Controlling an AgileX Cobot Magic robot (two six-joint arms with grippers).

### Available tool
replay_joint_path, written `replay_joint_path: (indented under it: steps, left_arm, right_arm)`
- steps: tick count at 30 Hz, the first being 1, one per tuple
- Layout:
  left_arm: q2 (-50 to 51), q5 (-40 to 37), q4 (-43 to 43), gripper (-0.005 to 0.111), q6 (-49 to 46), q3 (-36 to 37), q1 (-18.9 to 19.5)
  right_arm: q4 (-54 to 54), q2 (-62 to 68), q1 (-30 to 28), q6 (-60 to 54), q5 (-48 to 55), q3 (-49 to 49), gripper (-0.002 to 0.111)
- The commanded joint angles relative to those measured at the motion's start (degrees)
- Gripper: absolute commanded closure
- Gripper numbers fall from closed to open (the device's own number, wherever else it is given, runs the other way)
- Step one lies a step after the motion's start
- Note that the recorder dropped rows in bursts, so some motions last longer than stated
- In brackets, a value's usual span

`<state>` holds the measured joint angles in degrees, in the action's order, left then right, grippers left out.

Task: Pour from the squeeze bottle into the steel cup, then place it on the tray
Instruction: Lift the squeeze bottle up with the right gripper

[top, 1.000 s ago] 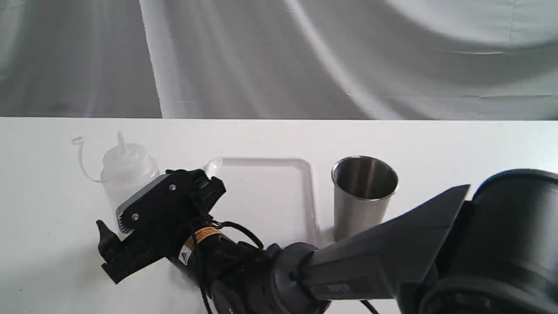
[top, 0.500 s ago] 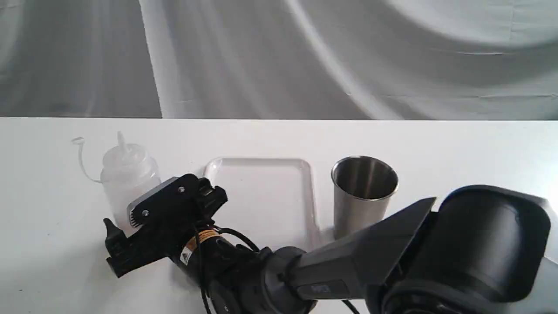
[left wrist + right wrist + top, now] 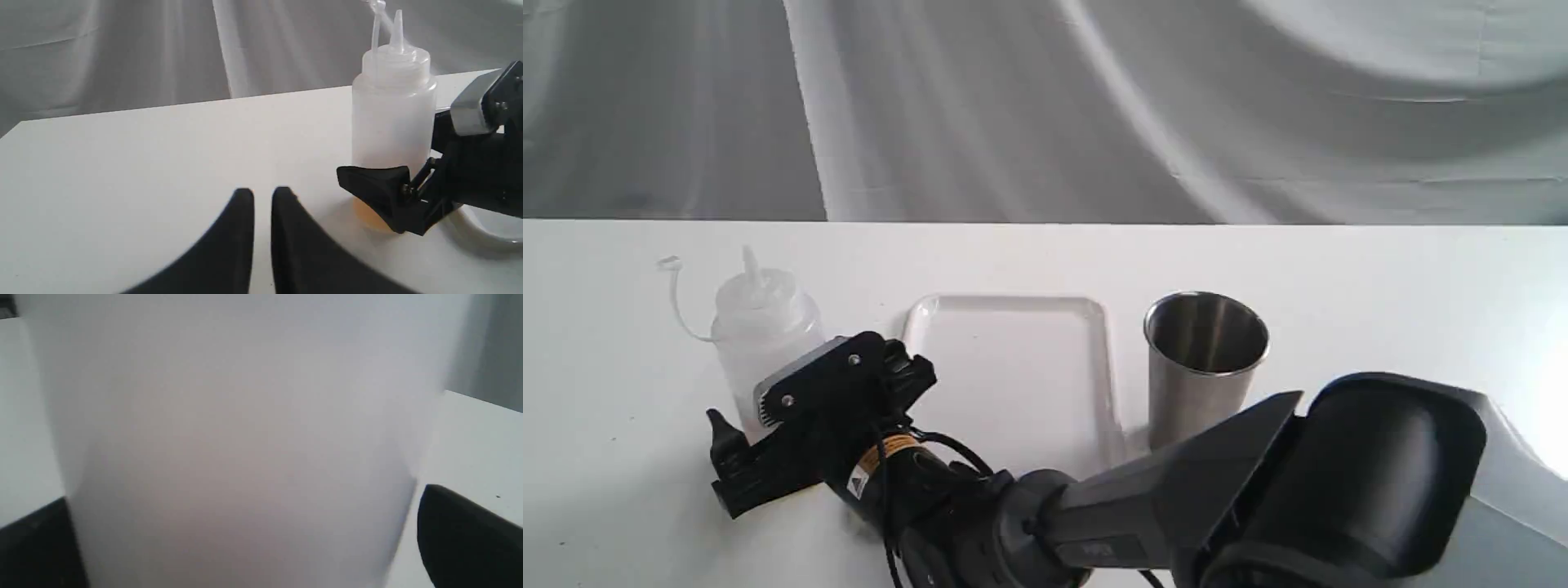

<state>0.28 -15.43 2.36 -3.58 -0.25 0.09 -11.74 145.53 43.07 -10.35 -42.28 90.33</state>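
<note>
The squeeze bottle (image 3: 761, 322) stands upright on the table at the left, a little amber liquid in its base (image 3: 365, 213). My right gripper (image 3: 737, 412) has reached across to it and is open, one finger on each side of its lower body. One dark finger (image 3: 374, 181) lies in front of the bottle's base. In the right wrist view the bottle (image 3: 245, 428) fills the space between the two fingertips. The white tray (image 3: 1013, 303) lies in the middle, and the steel cup (image 3: 1205, 367) stands right of it. My left gripper (image 3: 262, 196) is shut and empty, well above the table, out of the exterior view.
The bottle's cap strap (image 3: 674, 298) loops out to its left. A grey cloth backdrop (image 3: 1045, 106) hangs behind the table's far edge. The right arm's bulky elbow (image 3: 1347, 482) fills the lower right of the exterior view.
My right gripper has sunk a little lower around the bottle's base, and the arm's elbow has dropped and shifted left. Bottle, tray and cup have not moved.
</note>
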Motion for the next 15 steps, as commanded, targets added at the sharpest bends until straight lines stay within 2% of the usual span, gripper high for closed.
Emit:
replay_joint_path:
  steps: [1,15]
  left_arm:
    - [-0.3,0.4,0.1,0.098,0.1,0.3,-0.1]
    - [-0.3,0.4,0.1,0.098,0.1,0.3,-0.1]
  right_arm:
    - [0.5,0.5,-0.5,0.4,0.0,0.4,0.003]
    - [1.3,0.6,-1.1,1.9,-1.0,0.4,0.003]
